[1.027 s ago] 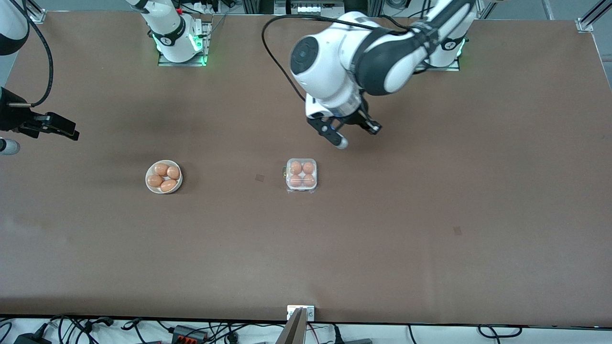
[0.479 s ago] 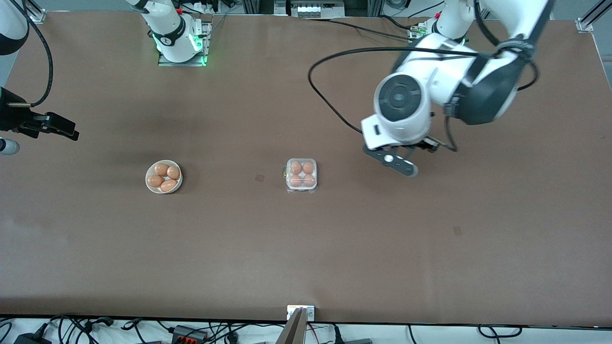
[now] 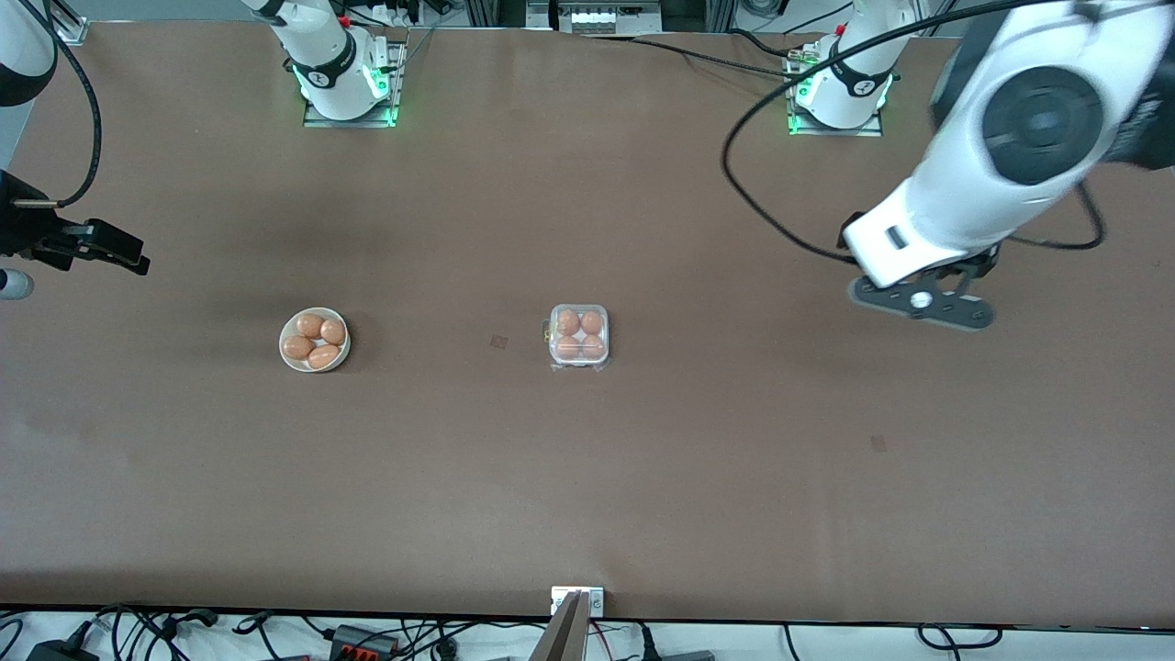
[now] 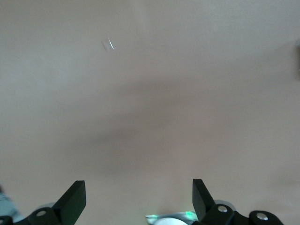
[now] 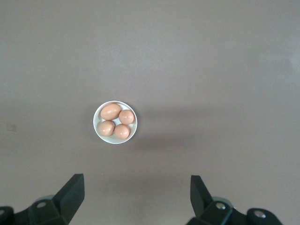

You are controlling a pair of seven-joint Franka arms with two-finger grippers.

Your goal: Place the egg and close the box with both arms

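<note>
**Now: four eggs boxed, lid down, both grippers off the work**

I read the box as sitting near the middle of the table, roughly halfway between the robots' edge and the camera's edge, with four eggs showing through its clear lid. The lid looks lowered over them, though I cannot tell whether it has latched. One egg fills the cell toward the robots' edge and the right arm's end.

My left gripper hangs over bare table toward the left arm's end, well apart from the box. In its wrist view the fingers stand wide with nothing between them.

My right gripper waits over the table edge at the right arm's end, fingers spread wide and empty, with the bowl of four spare eggs below.

As for handling, I judge the eggs light, smooth and brittle, so each wants a gentle pinch across the narrow waist. The clear lid looks thin, springy and slippery, and the carton light enough to skid. If it needs pressing shut, I would steady the white tray with one arm and push the lid's free edge with the other
</note>
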